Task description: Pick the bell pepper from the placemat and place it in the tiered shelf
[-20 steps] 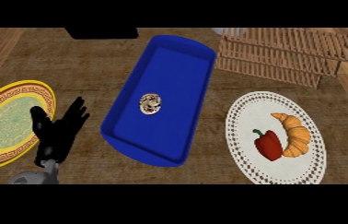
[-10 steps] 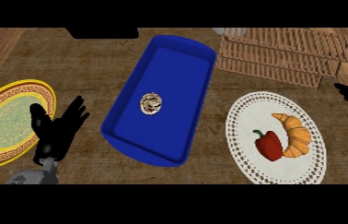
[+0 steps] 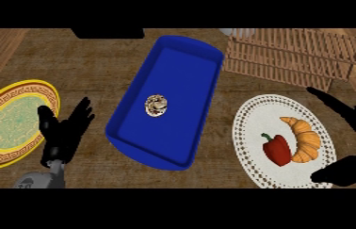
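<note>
Inventory as I read it from the head view, item by item.

1. Table [image 3: 97, 58]: brown wood-grain top, carrying everything below.

2. Bell pepper [image 3: 277, 149]: red, green stem toward the upper left, lying on the white placemat [image 3: 252, 124] at the lower right. The placemat is round with a dotted lacy border. The pepper sits on its middle, untouched by either hand.

3. Croissant [image 3: 304, 139]: golden, curved, on the same placemat, touching or just beside the pepper's right side (I cannot tell which).

4. Tiered shelf [image 3: 288, 56]: slatted wooden piece at the upper right, well apart from the pepper, above the placemat in my view. Its levels I cannot make out from this angle.

5. Blue tray [image 3: 188, 68]: long, rimmed, lying tilted across the centre, between the two plates' sides of the table. One small speckled round item [image 3: 157, 105] lies in its middle (I cannot tell what it is).

6. Yellow-rimmed plate [image 3: 31, 94]: patterned border, pale green centre, at the left edge, partly cut off.

7. Left robot hand [image 3: 64, 134]: black, at the lower left on its grey forearm, fingers straight and spread upward, holding nothing, resting just beside the yellow-rimmed plate.

8. Right robot hand [image 3: 341, 172]: black, at the right edge, largely cut off. One finger stretches along the placemat's upper right edge and another part shows at the lower right; spread apart, closed on nothing, with the pepper and croissant lying between those two parts.
</note>
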### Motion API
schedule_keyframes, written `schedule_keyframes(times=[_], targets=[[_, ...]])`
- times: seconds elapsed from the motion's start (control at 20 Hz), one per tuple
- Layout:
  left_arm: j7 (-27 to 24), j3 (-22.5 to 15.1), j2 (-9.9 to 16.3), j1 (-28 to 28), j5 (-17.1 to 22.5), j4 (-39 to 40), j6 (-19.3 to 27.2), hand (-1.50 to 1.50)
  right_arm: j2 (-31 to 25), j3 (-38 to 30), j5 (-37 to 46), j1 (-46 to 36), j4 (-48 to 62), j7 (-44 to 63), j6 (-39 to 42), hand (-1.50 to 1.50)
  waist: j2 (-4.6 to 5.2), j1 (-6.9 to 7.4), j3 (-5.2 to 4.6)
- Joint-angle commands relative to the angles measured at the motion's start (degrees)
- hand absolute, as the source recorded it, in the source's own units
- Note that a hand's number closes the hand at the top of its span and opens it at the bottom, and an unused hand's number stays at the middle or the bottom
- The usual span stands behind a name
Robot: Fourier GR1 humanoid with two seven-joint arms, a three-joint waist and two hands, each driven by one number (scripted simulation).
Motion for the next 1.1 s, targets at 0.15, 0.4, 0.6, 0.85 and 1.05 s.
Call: schedule_keyframes(times=[0.15, 0.4, 0.6, 0.85, 1.05], targets=[[3.22, 1.41, -0.32, 0.28, -0.64, -1.15, -1.56, 0.0, 3.16, 3.28, 8.07, -1.05, 0.83, 1.98, 3.76, -1.5, 0.18, -0.18, -0.16], [0.86, 1.75, -2.4, 1.41, -2.31, 0.74, -2.05, 0.0, 7.84, 5.97, 12.03, 0.03, -4.07, 12.0, 3.68, -1.5, 0.15, -0.32, -0.18], [0.9, 3.06, -2.6, 2.41, -2.46, 0.13, -3.25, 0.0, 11.78, 7.91, 20.77, -0.39, 2.52, 6.77, 0.59, -1.5, 0.21, -0.09, -0.16], [4.06, 5.02, -2.01, 1.5, -3.76, -1.24, -4.28, 0.0, 13.64, 6.46, 24.77, 2.96, 1.01, 4.76, 1.94, -1.5, 0.17, -0.31, -0.16], [-1.36, 5.02, -5.6, -1.76, -5.72, 5.57, -4.7, 0.0, 17.32, 8.77, 29.69, 2.18, 5.74, 2.57, 0.22, -1.5, 0.26, -0.35, -0.17]])
